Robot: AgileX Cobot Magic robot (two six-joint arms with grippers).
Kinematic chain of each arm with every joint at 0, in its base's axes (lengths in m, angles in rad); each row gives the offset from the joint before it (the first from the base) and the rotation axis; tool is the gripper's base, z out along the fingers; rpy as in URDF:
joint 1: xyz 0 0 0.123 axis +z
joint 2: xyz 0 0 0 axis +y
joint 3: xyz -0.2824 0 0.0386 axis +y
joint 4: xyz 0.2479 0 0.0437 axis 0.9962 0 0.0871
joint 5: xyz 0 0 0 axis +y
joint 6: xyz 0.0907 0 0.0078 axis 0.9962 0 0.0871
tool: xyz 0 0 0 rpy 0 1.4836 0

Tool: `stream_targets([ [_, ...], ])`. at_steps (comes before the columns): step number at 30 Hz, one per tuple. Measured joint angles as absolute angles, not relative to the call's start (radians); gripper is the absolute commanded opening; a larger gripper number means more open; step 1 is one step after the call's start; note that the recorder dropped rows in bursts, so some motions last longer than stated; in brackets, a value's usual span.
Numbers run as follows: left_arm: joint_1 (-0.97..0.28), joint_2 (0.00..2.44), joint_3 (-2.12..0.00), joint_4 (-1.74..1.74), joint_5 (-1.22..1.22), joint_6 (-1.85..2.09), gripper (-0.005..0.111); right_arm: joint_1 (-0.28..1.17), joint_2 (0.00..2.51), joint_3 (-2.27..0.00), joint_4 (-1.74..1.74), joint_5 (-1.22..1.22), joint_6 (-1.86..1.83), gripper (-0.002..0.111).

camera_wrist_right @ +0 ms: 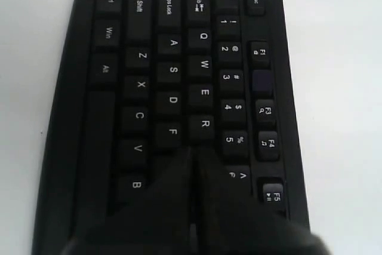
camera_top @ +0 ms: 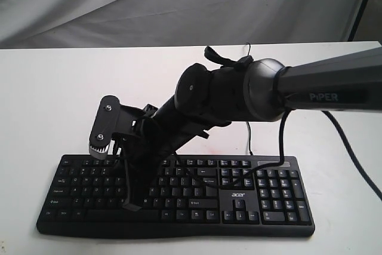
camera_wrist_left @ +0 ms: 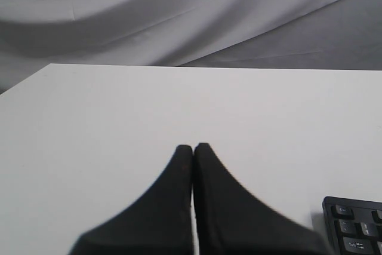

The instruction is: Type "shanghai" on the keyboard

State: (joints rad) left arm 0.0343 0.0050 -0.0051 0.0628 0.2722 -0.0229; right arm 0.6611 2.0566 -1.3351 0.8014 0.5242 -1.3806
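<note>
1. Exterior view: right tool [camera_top: 132,206], fingers pressed together, points down into the letter rows of the keyboard [camera_top: 262,198] lying on the white bench [camera_top: 48,88]
2. Right wrist view: its tip hides the keys just past F and R; contact cannot be told
3. Left wrist view: left tool [camera_wrist_left: 193,146], likewise closed, hangs over the bench beside the keyboard
4. No typed text shows; how many letters of "shanghai" remain cannot be judged
</note>
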Motion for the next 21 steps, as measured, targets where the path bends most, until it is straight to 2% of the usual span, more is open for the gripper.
stream_targets([
  [21,0.034,0.005,-0.005,0.063,0.272,-0.023,0.001,0.661,2.076,-1.322,0.796,0.523,-1.364,0.000],
])
